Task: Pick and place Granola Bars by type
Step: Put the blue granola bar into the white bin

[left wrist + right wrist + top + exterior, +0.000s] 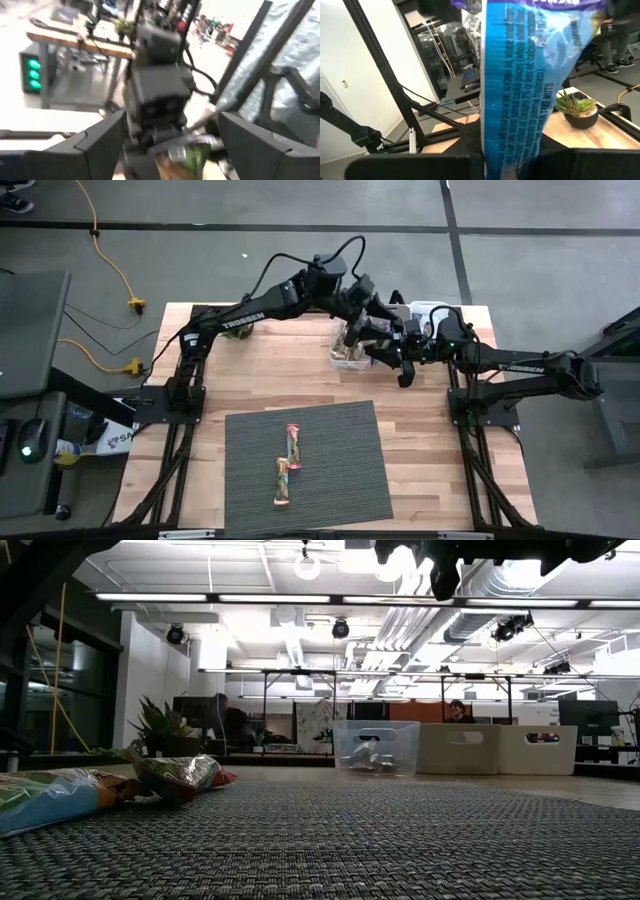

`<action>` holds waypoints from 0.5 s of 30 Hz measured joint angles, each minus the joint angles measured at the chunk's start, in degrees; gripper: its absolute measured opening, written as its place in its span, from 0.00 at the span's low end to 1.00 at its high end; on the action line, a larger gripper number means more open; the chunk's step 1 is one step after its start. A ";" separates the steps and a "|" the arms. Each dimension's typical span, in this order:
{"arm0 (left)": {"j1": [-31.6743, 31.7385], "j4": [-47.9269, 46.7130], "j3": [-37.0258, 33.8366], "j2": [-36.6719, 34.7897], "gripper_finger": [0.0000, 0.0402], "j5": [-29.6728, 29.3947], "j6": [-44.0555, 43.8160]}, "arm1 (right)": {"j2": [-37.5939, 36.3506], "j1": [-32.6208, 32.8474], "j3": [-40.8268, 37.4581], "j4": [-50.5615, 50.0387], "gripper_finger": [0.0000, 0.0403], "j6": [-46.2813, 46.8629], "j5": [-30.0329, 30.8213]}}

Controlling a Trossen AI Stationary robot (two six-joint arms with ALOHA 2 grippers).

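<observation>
Overhead strip lights (330, 598) keep the room bright and blow out a bit in the low view's top. Left wrist view is badly motion-smeared; the blue wrapper (520, 90) in the right wrist view stays sharp.

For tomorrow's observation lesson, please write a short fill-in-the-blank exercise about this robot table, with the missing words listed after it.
1. On the grey mat lie ____ granola bars.
2. The right gripper is shut on a bar with a ____ wrapper.
3. The left gripper, fingers open, is above the clear ____ at the table's far edge.
4. Beyond that bar, the right wrist view shows a small potted ____.

Missing words: two; blue; bin; plant
</observation>
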 joint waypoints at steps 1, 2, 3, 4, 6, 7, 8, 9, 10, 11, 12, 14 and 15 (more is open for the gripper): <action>0.00 0.44 0.53 0.00 0.77 -1.21 0.08 | 0.00 0.00 0.00 0.00 0.11 0.00 -0.02; 0.23 0.73 1.24 0.00 0.78 -2.09 0.32 | 0.00 0.00 0.00 0.02 0.11 0.00 -0.02; 0.41 0.85 2.28 0.00 0.78 -3.22 0.86 | 0.00 0.00 0.00 0.02 0.11 0.00 -0.02; 0.61 0.76 3.52 0.00 0.78 -5.07 1.20 | 0.00 0.00 0.00 0.04 0.11 0.00 -0.02; 1.20 0.42 5.79 -0.23 0.78 -9.48 2.13 | 0.00 0.00 0.00 0.11 0.11 0.00 -0.02; 1.49 -0.24 7.06 -0.28 0.78 -11.94 2.81 | 0.00 -0.10 0.00 0.13 0.11 -0.11 -0.04; 1.80 -1.66 8.54 -0.28 0.78 -14.74 3.48 | 0.00 -0.16 0.00 0.15 0.11 -0.43 -0.05; 2.20 -3.41 9.90 -0.29 0.78 -17.52 4.13 | -0.03 -0.24 0.00 0.15 0.11 -1.09 0.00; 2.59 -3.60 9.78 -0.87 0.78 -19.98 4.45 | -0.14 -0.40 0.00 0.13 0.11 -1.53 0.05; 3.03 -3.05 8.62 -2.05 0.78 -22.37 4.43 | -0.31 -0.61 0.00 0.14 0.11 -1.79 0.31; 3.52 -4.46 8.18 -3.03 0.78 -24.11 4.20 | -0.56 -0.95 0.00 0.13 0.11 -1.92 0.51; 4.26 -7.07 8.21 -4.75 0.78 -26.82 4.16 | -1.04 -2.03 0.26 -0.20 0.11 -2.01 0.65; 4.77 -9.34 8.21 -5.68 0.78 -27.55 4.10 | -1.28 -2.73 0.69 -0.59 0.11 -2.24 0.70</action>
